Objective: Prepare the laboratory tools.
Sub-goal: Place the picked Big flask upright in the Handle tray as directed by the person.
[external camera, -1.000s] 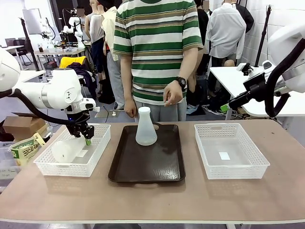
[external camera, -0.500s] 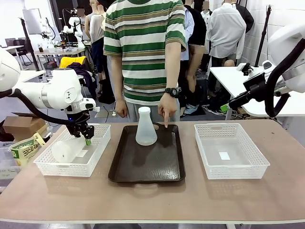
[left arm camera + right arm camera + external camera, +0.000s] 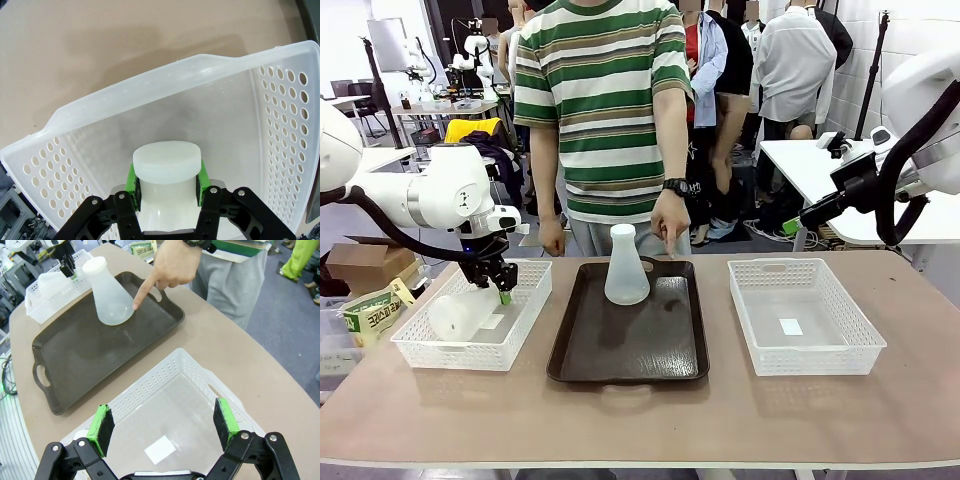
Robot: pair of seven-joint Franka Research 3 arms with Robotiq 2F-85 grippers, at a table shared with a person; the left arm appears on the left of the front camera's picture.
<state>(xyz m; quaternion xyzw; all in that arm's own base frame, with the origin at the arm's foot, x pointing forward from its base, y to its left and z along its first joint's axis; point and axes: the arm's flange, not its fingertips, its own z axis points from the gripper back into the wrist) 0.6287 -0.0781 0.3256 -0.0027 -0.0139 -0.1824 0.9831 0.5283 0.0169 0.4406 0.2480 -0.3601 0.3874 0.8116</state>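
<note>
One frosted-white flask (image 3: 625, 268) stands upright at the far end of the dark brown tray (image 3: 630, 350). A second flask (image 3: 460, 315) lies on its side in the left white basket (image 3: 525, 320), with my left gripper (image 3: 503, 294) shut on its neck. In the left wrist view the green pads (image 3: 132, 177) of that gripper (image 3: 166, 176) clamp the flask's neck (image 3: 166, 162) over the basket floor. My right gripper (image 3: 162, 425) hangs open above the right white basket (image 3: 200, 371), holding nothing. The person's finger (image 3: 145, 290) points at the tray (image 3: 75, 355) just beside the standing flask (image 3: 110, 295).
The person stands at the far side behind the tray, one hand (image 3: 668, 218) over its far rim. The right basket (image 3: 865, 345) holds just a small white label. Bare table runs along the near edge. My right arm (image 3: 860, 185) reaches in from the right, above the table.
The person has shifted toward the picture's left and lowered a hand to point at the tray beside the standing flask. Neither arm has moved.
</note>
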